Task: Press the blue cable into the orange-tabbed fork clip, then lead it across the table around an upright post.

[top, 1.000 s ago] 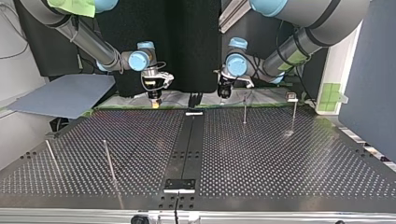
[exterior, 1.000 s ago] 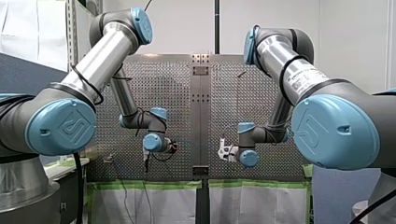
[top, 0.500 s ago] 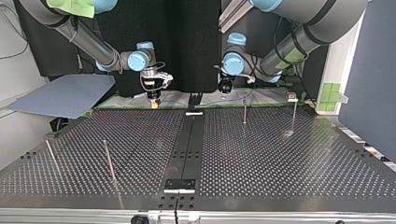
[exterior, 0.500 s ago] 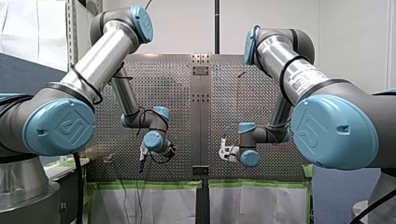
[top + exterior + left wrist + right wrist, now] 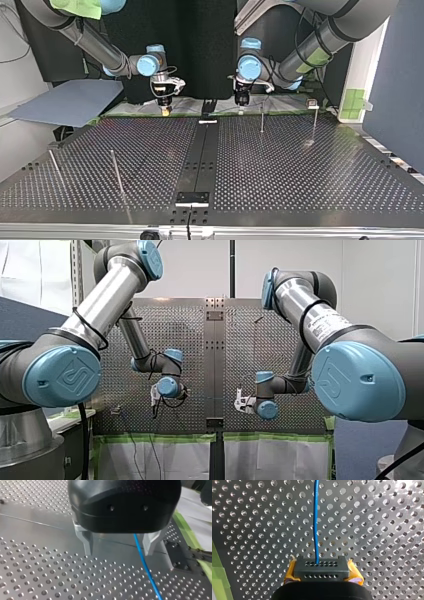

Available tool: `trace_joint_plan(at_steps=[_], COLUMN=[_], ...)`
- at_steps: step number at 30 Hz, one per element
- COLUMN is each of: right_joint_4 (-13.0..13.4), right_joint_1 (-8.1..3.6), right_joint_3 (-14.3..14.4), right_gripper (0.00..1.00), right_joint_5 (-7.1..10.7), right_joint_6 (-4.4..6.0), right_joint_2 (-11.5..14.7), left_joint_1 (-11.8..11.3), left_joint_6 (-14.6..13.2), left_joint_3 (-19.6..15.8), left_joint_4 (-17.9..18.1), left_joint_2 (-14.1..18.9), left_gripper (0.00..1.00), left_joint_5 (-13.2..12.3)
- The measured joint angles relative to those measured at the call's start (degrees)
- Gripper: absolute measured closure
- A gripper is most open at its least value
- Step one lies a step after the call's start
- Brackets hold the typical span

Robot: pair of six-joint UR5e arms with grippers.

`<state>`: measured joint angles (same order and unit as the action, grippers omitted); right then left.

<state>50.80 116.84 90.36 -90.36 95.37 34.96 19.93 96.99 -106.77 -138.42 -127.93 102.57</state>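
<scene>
- Between the spread metal fingers (image 5: 88, 543) of my left gripper (image 5: 118, 553) runs the blue cable (image 5: 145, 566); it lies nearer one finger than the other and neither one pinches it
- Under that gripper the cable goes on over the perforated table (image 5: 37, 575), away from the black gripper body, and the fingertips hang just above the plate
- Beside the finger nearest the cable sits a dark plate with screws (image 5: 178, 556), and past it a strip of green tape (image 5: 186, 530) along the table's edge
- At my right gripper (image 5: 321, 566) the yellow pads (image 5: 291, 572) are pressed against the two sides of a black block with holes (image 5: 322, 573)
- The cable enters the middle of that block's forward face, so this gripper holds it there; ahead of the gripper it runs straight over the holes with a slight bend near the block
- Both grippers point down at the table's edge nearest the arms in the top view, well apart from each other, with the dark centre strip (image 5: 200, 150) between them
- Just beside my left gripper, on the side away from my right gripper, stands an upright post (image 5: 262, 119); a second post (image 5: 315, 122) stands further out the same way
- Well away from both grippers, at the table's opposite side and ahead of my right gripper, two more thin posts (image 5: 116, 172) rise from the plate
- Between the two grippers the cable is too thin to follow in the top view
</scene>
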Motion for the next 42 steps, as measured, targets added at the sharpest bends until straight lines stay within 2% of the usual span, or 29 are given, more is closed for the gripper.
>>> trace_joint_plan(at_steps=[4, 7, 15, 19, 27, 42], right_joint_4=[0.0, 0.0, 0.0, 0.0, 0.1, 0.0], right_joint_1=[0.01, 0.01, 0.02, 0.19, 0.27, 0.43], right_joint_3=[0.0, 0.0, 0.0, 0.0, 0.0, -0.4], right_gripper=[1.00, 1.00, 1.00, 1.00, 1.00, 1.00], right_joint_5=[0.00, 0.00, 0.00, 0.00, 0.00, 0.00], right_joint_6=[0.03, 0.07, 0.10, 0.10, 0.10, -0.03], right_joint_2=[-0.1, -0.1, -0.2, -0.2, -0.2, -0.2], left_joint_1=[-0.2, -0.5, -1.2, -1.6, -1.9, -3.1], left_joint_6=[0.3, 0.6, 2.4, 2.5, 2.4, 2.9], left_joint_3=[0.0, 0.0, 0.0, 0.0, 0.0, 0.1], left_joint_4=[-0.4, -0.9, 1.7, 2.3, 2.3, 4.2], left_joint_2=[0.0, -0.1, -0.4, -1.6, -5.3, -5.6], left_gripper=[0.02, 0.02, 0.02, 0.02, 0.02, 0.02], left_joint_5=[-1.8, -2.2, 0.0, 1.0, 0.8, 1.4])
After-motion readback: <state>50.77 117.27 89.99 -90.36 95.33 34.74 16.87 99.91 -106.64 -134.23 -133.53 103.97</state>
